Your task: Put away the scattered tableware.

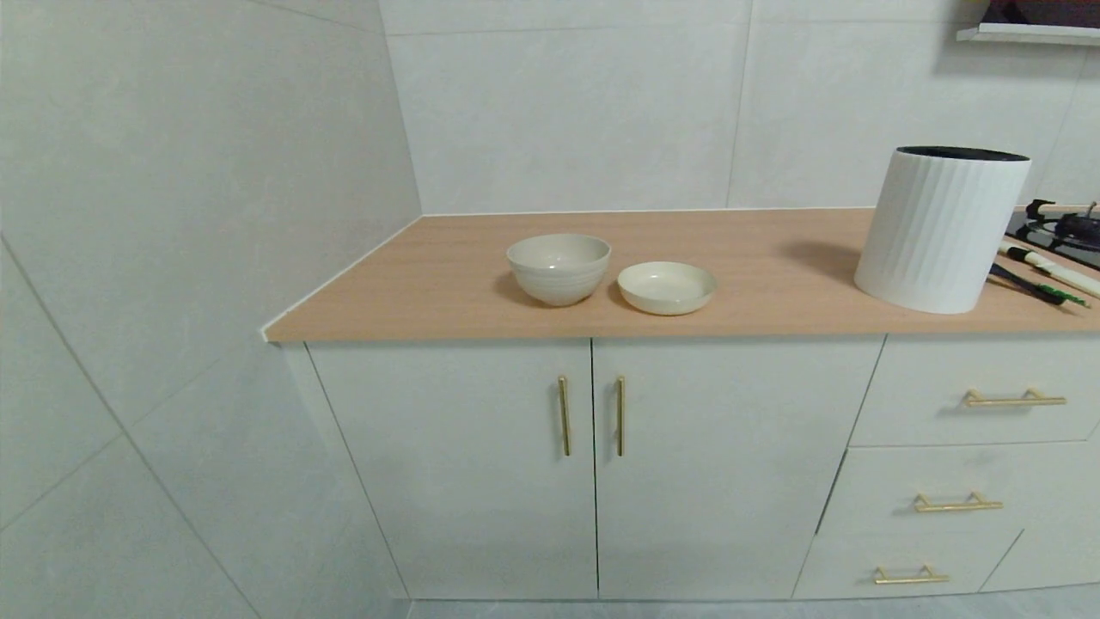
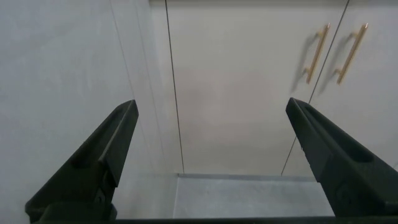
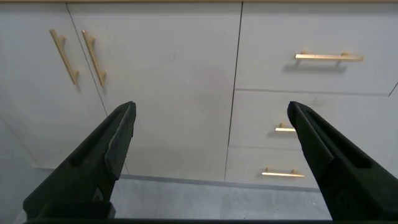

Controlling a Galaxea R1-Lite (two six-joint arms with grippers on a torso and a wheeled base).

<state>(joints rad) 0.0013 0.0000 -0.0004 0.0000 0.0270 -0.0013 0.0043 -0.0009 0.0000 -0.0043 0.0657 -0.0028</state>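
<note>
A cream bowl (image 1: 559, 267) stands on the wooden countertop (image 1: 773, 258), near its front edge. Just right of it lies a shallow cream dish (image 1: 667, 286). Below them are two white cabinet doors with gold handles (image 1: 565, 416) (image 1: 620, 416), both closed. My left gripper (image 2: 211, 115) is open with nothing between its fingers; it hangs low before the left cabinet door (image 2: 242, 87) and the side wall. My right gripper (image 3: 211, 115) is open and empty too, held low before the cabinet doors (image 3: 161, 74) and the drawers (image 3: 317, 56).
A tall white ribbed container (image 1: 941, 228) stands at the countertop's right. Beyond it lie utensils (image 1: 1044, 275) beside a stove (image 1: 1061, 228). Three drawers with gold handles (image 1: 1014, 399) sit right of the doors. A tiled wall closes off the left side.
</note>
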